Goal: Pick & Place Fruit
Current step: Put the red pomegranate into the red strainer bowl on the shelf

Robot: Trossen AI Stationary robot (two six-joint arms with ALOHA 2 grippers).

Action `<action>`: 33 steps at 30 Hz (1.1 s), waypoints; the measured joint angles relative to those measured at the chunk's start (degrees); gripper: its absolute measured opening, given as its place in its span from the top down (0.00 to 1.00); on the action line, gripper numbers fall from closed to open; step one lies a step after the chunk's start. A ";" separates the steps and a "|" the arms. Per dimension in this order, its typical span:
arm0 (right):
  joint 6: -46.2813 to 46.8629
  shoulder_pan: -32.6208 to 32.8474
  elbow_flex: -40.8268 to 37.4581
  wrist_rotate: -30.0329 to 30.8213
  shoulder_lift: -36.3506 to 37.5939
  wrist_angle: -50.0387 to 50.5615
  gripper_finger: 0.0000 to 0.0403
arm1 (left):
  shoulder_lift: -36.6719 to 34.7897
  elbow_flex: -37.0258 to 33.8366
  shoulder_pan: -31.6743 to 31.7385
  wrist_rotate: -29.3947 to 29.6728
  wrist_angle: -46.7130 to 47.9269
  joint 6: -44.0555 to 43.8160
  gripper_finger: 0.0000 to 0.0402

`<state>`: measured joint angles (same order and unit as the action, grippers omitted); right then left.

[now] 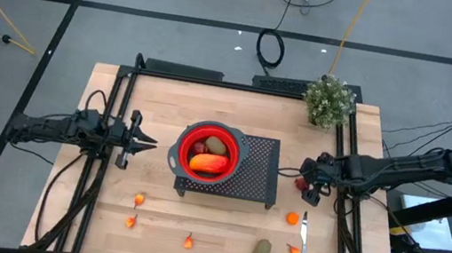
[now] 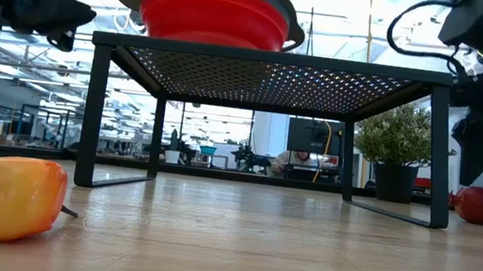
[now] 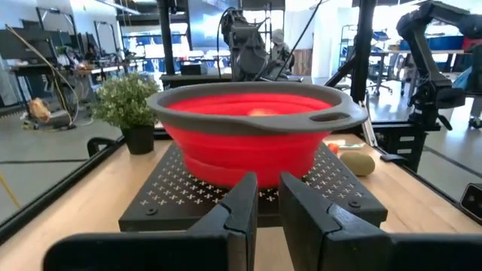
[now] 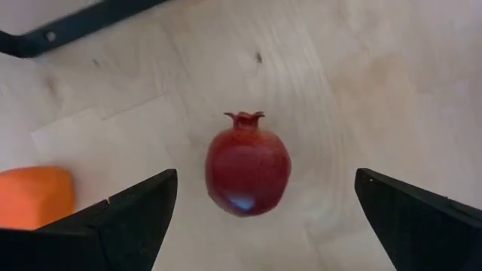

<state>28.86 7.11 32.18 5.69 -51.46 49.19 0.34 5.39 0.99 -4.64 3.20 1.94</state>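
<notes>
The wooden table (image 1: 106,207) is carrying a black mesh stand (image 1: 261,163) with a red bowl (image 1: 211,133) on it, and I'm seeing fruit lying in that bowl already. My right gripper (image 4: 263,199) is hanging straight over the dark red pomegranate (image 4: 248,164), fingers spread wide and gripping nothing, the fruit sitting on the wood between them. My left gripper (image 3: 267,199) is waiting beside the bowl, nearly closed and empty. Small orange pieces (image 1: 292,217) are lying along the front.

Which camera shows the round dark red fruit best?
The right wrist view: the dark red fruit fills the middle, crown showing, between the open right tool. High view shows a small dot; low view, a far-off bit; left wrist view, none.
</notes>
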 joint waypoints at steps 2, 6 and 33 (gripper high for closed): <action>0.55 0.00 -1.05 0.00 0.00 -1.37 0.02 | 0.00 0.00 0.00 -0.30 -0.17 0.49 0.86; 1.97 0.00 -2.93 0.02 0.00 -4.03 0.02 | 0.00 0.00 0.00 -0.40 -0.15 0.46 0.86; 3.43 0.00 -4.76 0.02 -6.56 -8.94 0.32 | 0.00 0.00 0.00 -3.04 0.03 1.07 0.86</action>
<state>32.29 7.11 27.42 5.71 -58.02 40.25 0.34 5.39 0.99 -7.68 3.22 3.01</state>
